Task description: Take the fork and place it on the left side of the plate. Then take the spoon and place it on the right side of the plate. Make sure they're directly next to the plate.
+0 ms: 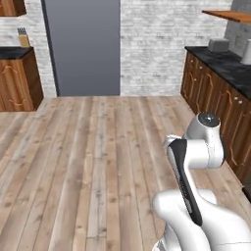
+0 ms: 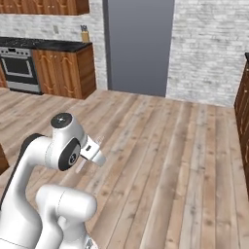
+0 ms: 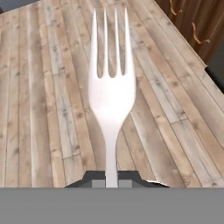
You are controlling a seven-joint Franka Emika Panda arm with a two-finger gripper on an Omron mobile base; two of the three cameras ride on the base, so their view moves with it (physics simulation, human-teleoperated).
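The fork [image 3: 111, 94] is clamped by its handle between the fingertips of the gripper [image 3: 112, 178], tines pointing away from the hand, held in the air above the wooden plank floor [image 3: 48, 109]. In the right base view the gripper [image 2: 92, 152] sits beside the arm's upper joint, over the floor. No writing or label can be read anywhere. The floor is pale weathered planks; the far wall [image 1: 152, 44] is whitish brick with a large flat grey panel [image 1: 83, 46] set in it. Dark wooden cabinets [image 1: 215, 103] under a black tabletop [image 1: 223, 61] run along the right side, bearing a grey toaster [image 1: 218, 45]. More cabinets, a stove [image 2: 18, 68] and a knife block [image 2: 85, 35] stand at the left.
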